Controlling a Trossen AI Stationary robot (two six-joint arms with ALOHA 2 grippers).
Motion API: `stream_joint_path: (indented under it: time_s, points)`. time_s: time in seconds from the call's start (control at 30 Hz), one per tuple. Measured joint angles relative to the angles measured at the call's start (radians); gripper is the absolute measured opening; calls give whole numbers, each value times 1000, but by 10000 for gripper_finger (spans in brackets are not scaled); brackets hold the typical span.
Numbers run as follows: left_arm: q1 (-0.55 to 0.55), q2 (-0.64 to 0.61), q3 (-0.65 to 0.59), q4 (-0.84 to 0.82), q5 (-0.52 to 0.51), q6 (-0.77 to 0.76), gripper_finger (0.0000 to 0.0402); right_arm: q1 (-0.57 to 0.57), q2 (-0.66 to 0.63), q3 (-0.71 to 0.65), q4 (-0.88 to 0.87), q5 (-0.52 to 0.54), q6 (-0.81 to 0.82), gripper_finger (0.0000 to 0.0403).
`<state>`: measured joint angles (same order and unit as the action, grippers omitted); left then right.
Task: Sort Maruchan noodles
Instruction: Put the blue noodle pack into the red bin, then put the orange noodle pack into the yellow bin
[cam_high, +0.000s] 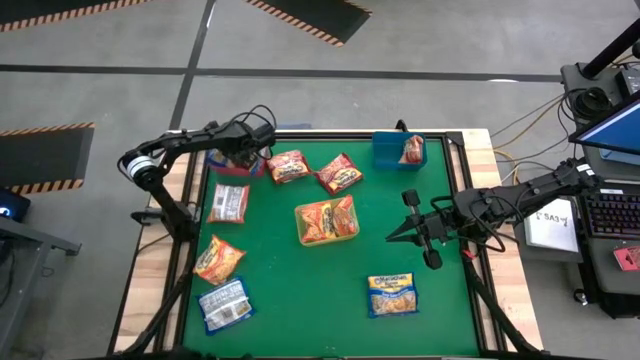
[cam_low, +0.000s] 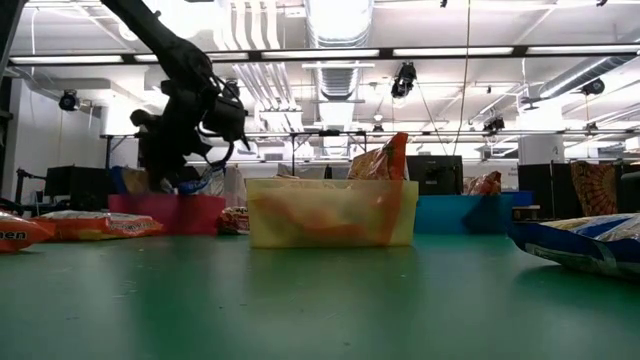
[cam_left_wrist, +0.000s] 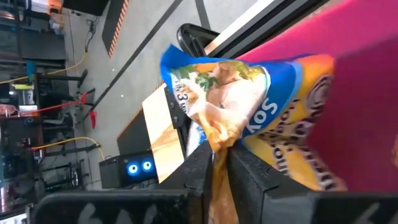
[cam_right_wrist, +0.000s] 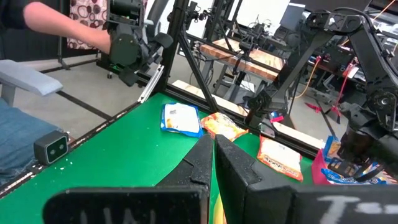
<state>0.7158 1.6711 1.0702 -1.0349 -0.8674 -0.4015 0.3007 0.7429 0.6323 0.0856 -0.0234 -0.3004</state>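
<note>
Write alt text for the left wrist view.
The left gripper pinches the edge of a blue-and-yellow noodle packet beside the red bin. Beyond lie grey floor and dim equipment.

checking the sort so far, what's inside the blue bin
One orange noodle packet stands in the blue bin, leaning on its right wall. Anything under the packet is hidden; the rest of the floor looks bare.

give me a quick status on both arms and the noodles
Left gripper over the red bin, fingers pinching a blue noodle packet. Right gripper shut, empty, waiting right of the yellow bin. Nothing in the way.
</note>
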Motion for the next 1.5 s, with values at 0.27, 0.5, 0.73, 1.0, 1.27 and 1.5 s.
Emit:
stream_joint_path:
  time_s: [0.27, 0.5, 0.73, 1.0, 1.27, 1.5]
  points:
    - [7, 0, 0, 4, 2, -1, 91, 0, 0, 0, 0, 0, 3, 9]
    - [-25, -2, 36, -98, 83, -9, 137, 0, 0, 0, -3, 0, 6, 9]
    - [-173, -11, 107, -275, 284, -93, 146, 0, 0, 0, -3, 0, 16, 9]
    - [-381, -47, 112, -290, 362, -284, 146, 0, 0, 0, -3, 1, 40, 9]
    - [-577, -53, 88, -360, 425, -595, 154, 0, 0, 0, -8, 0, 40, 9]
    - [-655, -53, 22, -362, 488, -748, 199, 0, 0, 0, -8, 0, 40, 9]
